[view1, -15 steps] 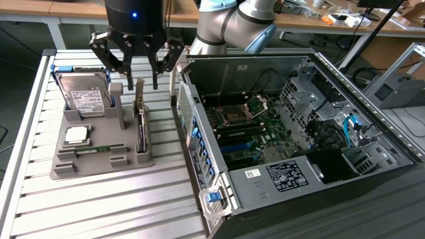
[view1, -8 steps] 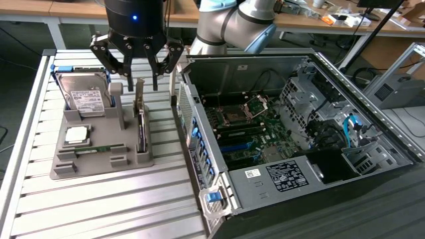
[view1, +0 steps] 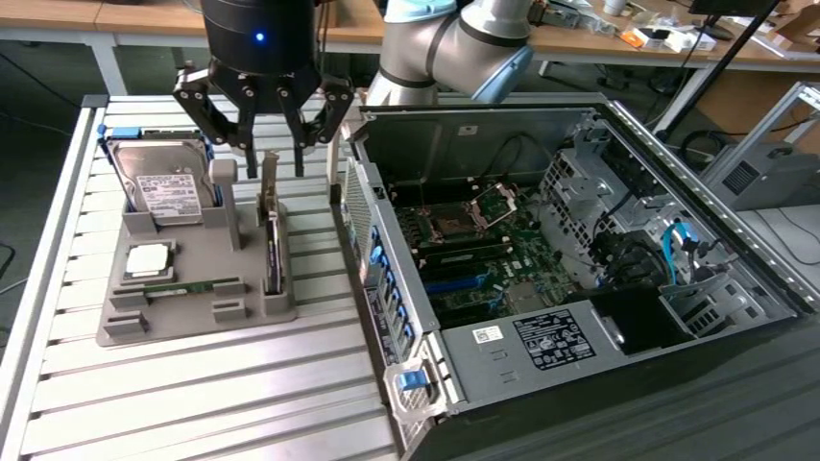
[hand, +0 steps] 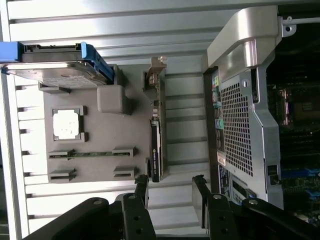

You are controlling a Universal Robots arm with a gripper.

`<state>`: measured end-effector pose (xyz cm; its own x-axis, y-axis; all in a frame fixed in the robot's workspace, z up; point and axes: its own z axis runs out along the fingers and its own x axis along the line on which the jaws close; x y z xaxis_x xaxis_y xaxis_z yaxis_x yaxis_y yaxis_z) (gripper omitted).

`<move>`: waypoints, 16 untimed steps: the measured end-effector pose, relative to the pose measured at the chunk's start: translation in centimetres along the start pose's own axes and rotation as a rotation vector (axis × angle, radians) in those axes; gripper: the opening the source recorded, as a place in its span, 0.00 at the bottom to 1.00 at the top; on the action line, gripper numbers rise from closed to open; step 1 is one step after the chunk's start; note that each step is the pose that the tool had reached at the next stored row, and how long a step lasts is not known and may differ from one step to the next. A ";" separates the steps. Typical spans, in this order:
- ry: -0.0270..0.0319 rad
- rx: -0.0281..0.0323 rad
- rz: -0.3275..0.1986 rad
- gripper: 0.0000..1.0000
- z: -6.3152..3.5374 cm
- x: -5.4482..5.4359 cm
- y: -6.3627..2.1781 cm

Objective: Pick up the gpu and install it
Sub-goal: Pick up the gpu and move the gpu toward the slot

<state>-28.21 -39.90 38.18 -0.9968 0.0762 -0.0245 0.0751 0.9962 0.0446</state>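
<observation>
Hovering over the gpu with wide jaws, nothing picked up yet.
I have the gripper (view1: 272,144) spread wide and empty, hanging just above the gpu (view1: 272,226) and apart from it. The card stands on its edge in a slot along the grey tray's (view1: 192,312) edge nearest the computer case (view1: 384,259), with its silver bracket at the hard drive (view1: 167,187) end. The processor (view1: 148,259) and memory stick (view1: 192,286) also sit in the tray. The case lies open with its motherboard (view1: 481,259) exposed, and I see no card seated there. My read: neither pick nor install is done.
</observation>
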 end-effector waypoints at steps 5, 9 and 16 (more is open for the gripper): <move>0.0000 0.0000 0.000 0.48 0.15 0.0 -0.01; 0.0001 0.0001 0.000 0.48 0.27 0.1 -0.02; 0.0001 0.0001 0.000 0.48 0.51 0.1 -0.03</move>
<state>-28.32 -39.90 37.66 -0.9968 0.0762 -0.0244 0.0751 0.9962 0.0445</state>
